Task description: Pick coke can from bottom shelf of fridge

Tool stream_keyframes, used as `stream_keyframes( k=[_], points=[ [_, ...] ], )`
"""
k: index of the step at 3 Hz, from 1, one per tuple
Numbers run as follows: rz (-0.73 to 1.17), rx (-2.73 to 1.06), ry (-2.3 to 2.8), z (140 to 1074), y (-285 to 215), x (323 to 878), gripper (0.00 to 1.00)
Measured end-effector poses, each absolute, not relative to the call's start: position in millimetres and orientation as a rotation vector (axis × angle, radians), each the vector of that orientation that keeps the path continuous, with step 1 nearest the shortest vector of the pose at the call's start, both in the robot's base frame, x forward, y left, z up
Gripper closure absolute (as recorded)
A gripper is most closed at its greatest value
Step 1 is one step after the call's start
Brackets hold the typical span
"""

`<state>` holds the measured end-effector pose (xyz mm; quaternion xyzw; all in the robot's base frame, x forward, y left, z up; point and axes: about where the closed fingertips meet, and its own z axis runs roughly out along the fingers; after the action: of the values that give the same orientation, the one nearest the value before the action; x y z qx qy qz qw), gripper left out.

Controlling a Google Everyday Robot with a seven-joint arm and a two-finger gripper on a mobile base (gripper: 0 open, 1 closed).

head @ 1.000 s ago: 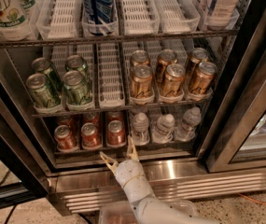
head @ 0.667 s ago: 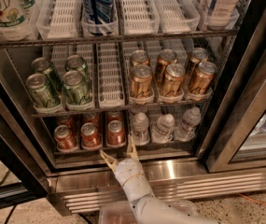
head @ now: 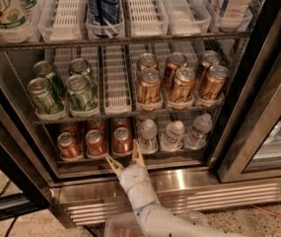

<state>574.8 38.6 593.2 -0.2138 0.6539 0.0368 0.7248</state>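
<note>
The fridge [head: 238, 98] stands open in front of me. Its bottom shelf [head: 130, 158] holds red coke cans in three lanes at the left; the front three stand at the shelf's edge, with the rightmost one [head: 122, 140] nearest my arm. My gripper [head: 125, 157] is open just in front of and below that can, one finger [head: 113, 163] left and one finger [head: 137, 151] right of its base. It holds nothing. More red cans stand behind, partly hidden by the rack above.
Small water bottles [head: 172, 134] fill the bottom shelf's right half. Green cans [head: 61, 89] and gold-brown cans [head: 179, 81] stand on the rack above. The ribbed steel base [head: 204, 191] lies under the shelf. The glass door [head: 273, 132] is open at the left.
</note>
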Motion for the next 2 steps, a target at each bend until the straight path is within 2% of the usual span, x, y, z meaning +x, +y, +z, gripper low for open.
stream_keyframes(
  k=[2],
  points=[
    [0.050, -0.451, 1.427, 595.6, 35.9, 588.0, 0.36]
  ],
)
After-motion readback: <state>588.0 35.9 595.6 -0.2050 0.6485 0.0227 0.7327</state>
